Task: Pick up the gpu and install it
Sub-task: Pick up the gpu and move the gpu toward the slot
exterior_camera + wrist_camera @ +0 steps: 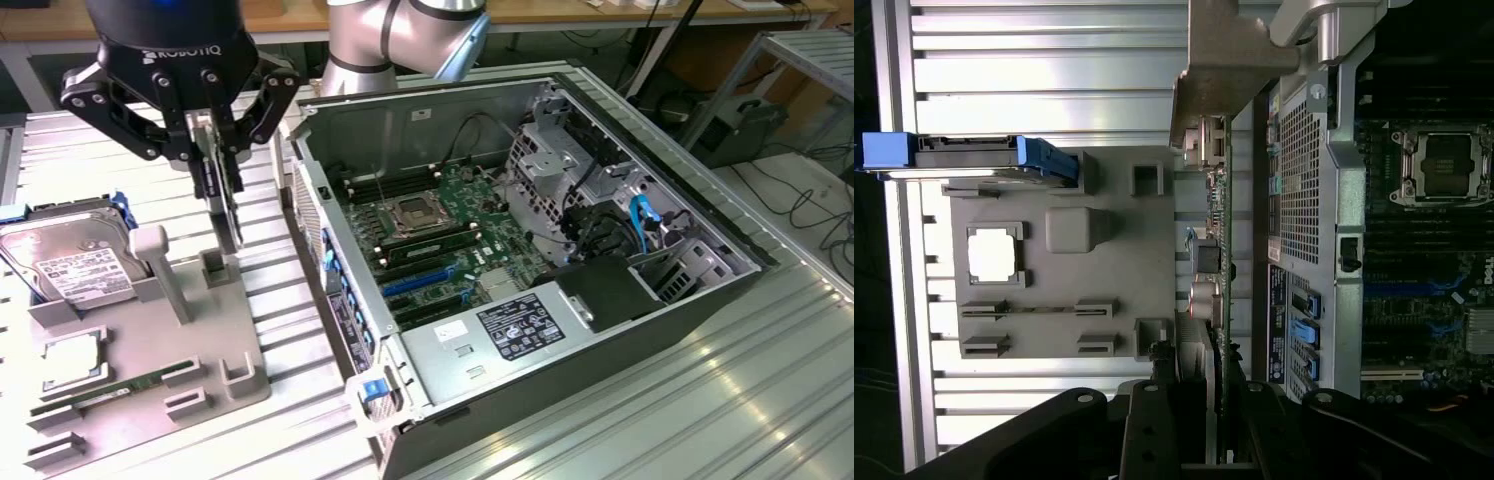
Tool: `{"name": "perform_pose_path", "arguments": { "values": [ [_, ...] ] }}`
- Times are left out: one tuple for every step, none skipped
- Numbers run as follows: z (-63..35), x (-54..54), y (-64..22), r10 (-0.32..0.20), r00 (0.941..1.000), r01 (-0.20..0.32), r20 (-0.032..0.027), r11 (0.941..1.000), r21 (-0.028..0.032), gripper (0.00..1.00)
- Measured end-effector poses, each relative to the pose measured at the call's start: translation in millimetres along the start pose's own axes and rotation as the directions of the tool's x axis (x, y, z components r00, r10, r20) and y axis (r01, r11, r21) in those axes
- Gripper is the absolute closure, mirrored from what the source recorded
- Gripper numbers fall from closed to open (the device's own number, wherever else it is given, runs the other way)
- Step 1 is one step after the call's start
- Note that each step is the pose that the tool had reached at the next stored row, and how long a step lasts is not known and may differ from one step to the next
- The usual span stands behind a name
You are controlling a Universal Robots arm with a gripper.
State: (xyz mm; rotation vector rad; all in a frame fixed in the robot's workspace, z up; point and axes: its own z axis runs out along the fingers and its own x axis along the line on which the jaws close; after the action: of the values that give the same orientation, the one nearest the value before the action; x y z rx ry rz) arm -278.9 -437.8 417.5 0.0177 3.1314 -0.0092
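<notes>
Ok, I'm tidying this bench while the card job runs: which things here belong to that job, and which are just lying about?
Part of the job:
gpu, held upright by the gripper, jaws closed on it
open computer case beside it

Just lying about:
hard drive
processor chip
memory stick
grey holder tray

The claw point(1204, 405) grips the gpu point(1219, 260) edge-on, near the open computer case point(1304, 150).

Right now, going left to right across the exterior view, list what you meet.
Hard drive → graphics card, standing on edge → processor socket → blue cable
</notes>
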Motion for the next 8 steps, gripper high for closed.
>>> {"name": "perform_pose_path", "arguments": {
  "values": [
    [-0.1, -0.6, 0.0, 0.0, 1.0, 0.0, -0.0001, 1.0, 0.0001, 0.72],
    [0.0, -1.3, 0.0, 0.0, 1.0, 0.0, 0.0, 1.0, 0.0001, 0.72],
    [0.0, -1.7, 0.0, 0.0, 1.0, 0.0, -0.0001, 1.0, 0.0001, 0.72],
    [0.0, -2.4, 0.0, 0.0, 1.0, 0.0, -0.0001, 1.0, 0.0001, 0.72],
    [0.0, -3.3, 0.0, 0.0, 1.0, 0.0, 0.0, 1.0, 0.0, 0.72],
    [0.0, -4.2, 0.0, 0.0, 1.0, 0.0, 0.0, 1.0, 0.0001, 0.72],
    [0.0, -5.0, 0.0, 0.0, 1.0, 0.0, 0.0, 1.0, 0.0001, 0.72],
    [0.0, -5.9, 0.1, 0.0, 1.0, 0.0, 0.0, 1.0, 0.0001, 0.72]
  ]
}}
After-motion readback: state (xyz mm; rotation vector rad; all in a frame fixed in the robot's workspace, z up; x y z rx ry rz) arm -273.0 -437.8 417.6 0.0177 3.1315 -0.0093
